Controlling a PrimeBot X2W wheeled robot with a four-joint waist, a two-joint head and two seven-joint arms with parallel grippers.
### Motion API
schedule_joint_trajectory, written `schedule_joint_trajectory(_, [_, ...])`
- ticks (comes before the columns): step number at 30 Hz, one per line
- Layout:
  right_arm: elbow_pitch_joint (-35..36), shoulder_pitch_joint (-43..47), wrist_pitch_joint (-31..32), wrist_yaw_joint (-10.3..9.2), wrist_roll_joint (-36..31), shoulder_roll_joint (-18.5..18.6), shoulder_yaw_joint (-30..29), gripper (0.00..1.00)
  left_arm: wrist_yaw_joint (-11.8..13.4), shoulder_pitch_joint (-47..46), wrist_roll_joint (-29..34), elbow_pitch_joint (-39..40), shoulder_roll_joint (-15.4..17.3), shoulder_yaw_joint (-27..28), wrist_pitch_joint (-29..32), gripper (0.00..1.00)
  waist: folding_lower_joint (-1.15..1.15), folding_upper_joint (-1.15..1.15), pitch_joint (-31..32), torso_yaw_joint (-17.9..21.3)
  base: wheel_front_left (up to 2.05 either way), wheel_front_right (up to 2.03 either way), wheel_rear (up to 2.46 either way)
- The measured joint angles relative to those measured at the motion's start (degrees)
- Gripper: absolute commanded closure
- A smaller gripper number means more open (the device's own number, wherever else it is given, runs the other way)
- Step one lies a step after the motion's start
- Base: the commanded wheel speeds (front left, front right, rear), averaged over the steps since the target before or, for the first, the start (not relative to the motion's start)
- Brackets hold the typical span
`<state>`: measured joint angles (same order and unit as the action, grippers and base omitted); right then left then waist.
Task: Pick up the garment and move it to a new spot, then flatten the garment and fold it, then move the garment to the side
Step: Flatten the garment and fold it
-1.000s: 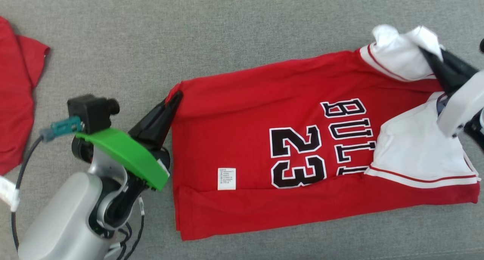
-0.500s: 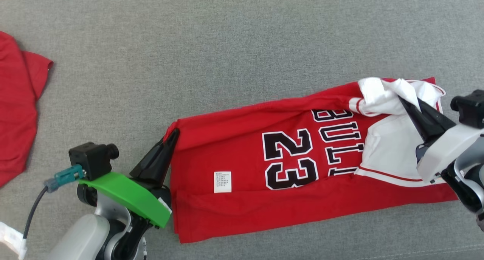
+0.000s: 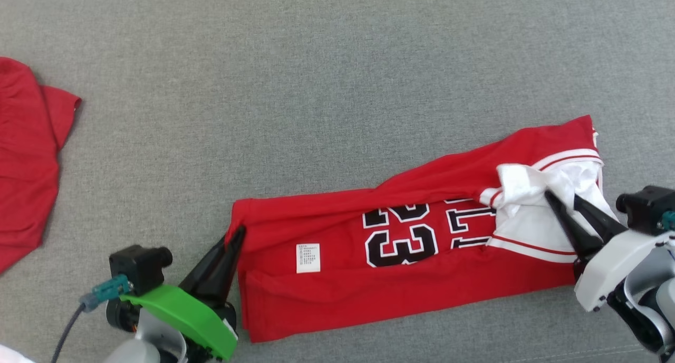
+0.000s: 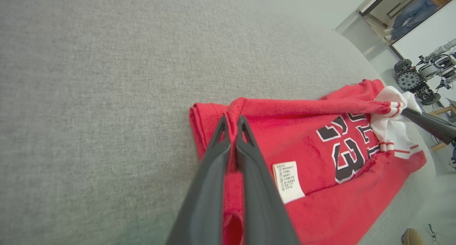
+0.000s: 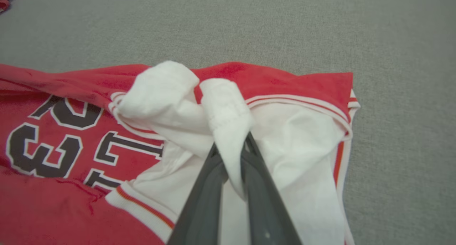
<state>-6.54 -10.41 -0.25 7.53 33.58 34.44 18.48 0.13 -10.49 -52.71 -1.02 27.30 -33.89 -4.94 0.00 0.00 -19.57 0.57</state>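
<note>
**Three views, one garment (image 3: pixel 327 294)**

Head camera stares steeply down on the grey tabletop (image 3: pixel 337 62) from well above. Left wrist camera skims in low along its fingers (image 4: pixel 258 188) at the garment's plain end; right wrist camera (closest of all) faces the white-trimmed end.

Grey cloth-covered tabletop (image 3: pixel 337 62): woven, matt, coarse and slightly fuzzy.
Red knit-cloth jersey with white sleeve panels (image 3: pixel 369 294): soft, matt, creased.
Its black-and-white numerals (image 3: pixel 401 241): flatter, smoother print.
White rectangular care label (image 3: pixel 308 258): thin, papery, matt.
Left gripper (image 3: pixel 241 231) and right gripper (image 3: pixel 562 196): fingers of dark plastic, smooth, dull sheen.
Green plastic wrist cover (image 3: pixel 179 321): smooth, semi-gloss.
Second red cloth garment (image 3: pixel 26 157), left edge: matt.
</note>
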Motion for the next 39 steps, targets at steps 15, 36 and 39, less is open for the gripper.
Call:
schedule_joint_trajectory(15, [0.68, 7.09, 5.67, -0.05, -0.97, -3.37, -16.34, 0.00, 9.92, 9.12, 9.13, 0.55, -4.99, 13.43, -9.92, 0.00, 0.00, 0.00, 2.90, 1.40, 0.00, 0.00, 0.00])
schedule_joint_trajectory(36, [-15.49, -3.11, 19.90, 0.10, -17.17, -12.17, -17.34, 0.00, -2.50, 17.24, 37.47, 3.35, -24.29, 27.96, -10.20, 0.00, 0.00, 0.00, 3.64, -3.03, 0.00, 0.00, 0.00])
schedule_joint_trajectory(39, [-16.27, -2.41, 20.56, 0.10, -18.13, -11.85, -18.47, 0.00, -2.12, 18.03, 36.37, 3.13, -24.34, 27.43, -10.20, 0.00, 0.00, 0.00, 4.44, -3.31, 0.00, 0.00, 0.00])
